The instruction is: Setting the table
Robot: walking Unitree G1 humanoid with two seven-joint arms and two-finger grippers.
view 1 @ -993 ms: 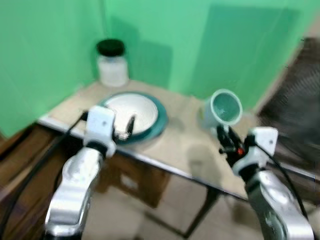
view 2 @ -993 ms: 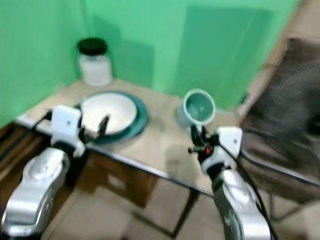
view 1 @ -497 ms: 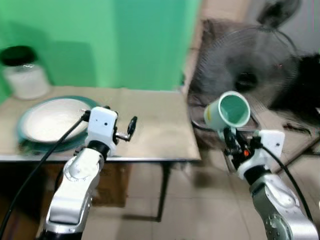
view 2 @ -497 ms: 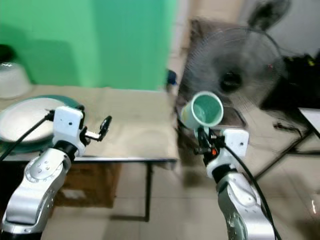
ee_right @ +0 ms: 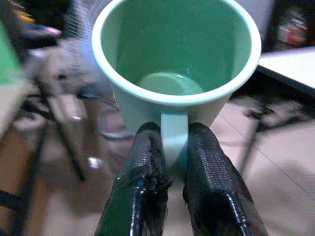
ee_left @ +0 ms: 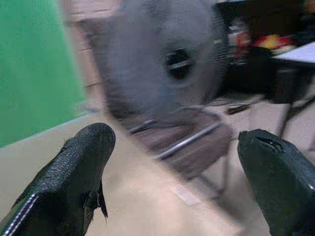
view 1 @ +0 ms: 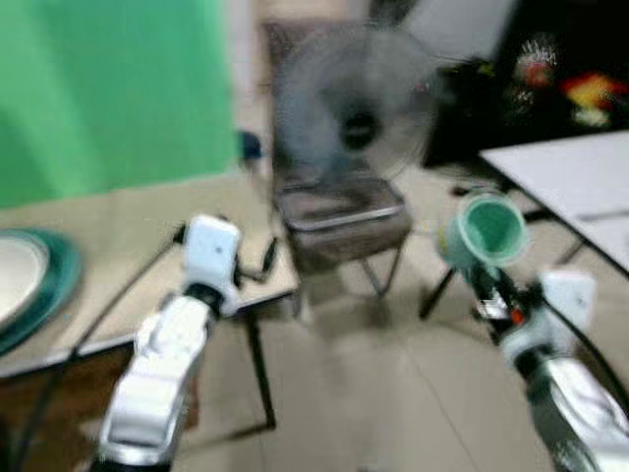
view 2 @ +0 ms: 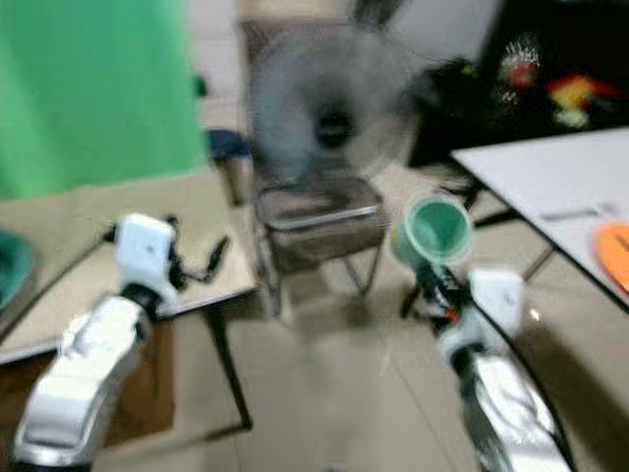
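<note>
The right pincer (ee_right: 174, 162) is clamped on the handle of the green cup (ee_right: 176, 64), one black finger (ee_right: 142, 172) on each side, with the cup's open mouth turned back toward the head camera. In the eye views the cup (view 1: 484, 229) rides above the right pincer (view 1: 488, 285) at about 3 o'clock, over bare floor.

The white tabletop (view 2: 536, 182) lies at about 1 o'clock from the cup, near but not under it; judging by the task, that is where the cup is bound, and the right arm is clearly the nearer one. An orange thing (view 2: 613, 241) sits at that tabletop's edge, cut off by the frame, too blurred to name.

The left pincer (ee_left: 177, 162) is wide open and holds nothing; in the left eye view it (view 1: 257, 267) hangs over the corner of the tan tabletop (view 1: 108, 231). A plate (view 1: 29, 285) lies at 9 o'clock there, partly cut off.

A fan (view 1: 349, 113) and a chair (view 1: 339, 211) stand between the two tabletops, at 12 o'clock. Both eye views are smeared, so edges and gaps are hard to judge.
</note>
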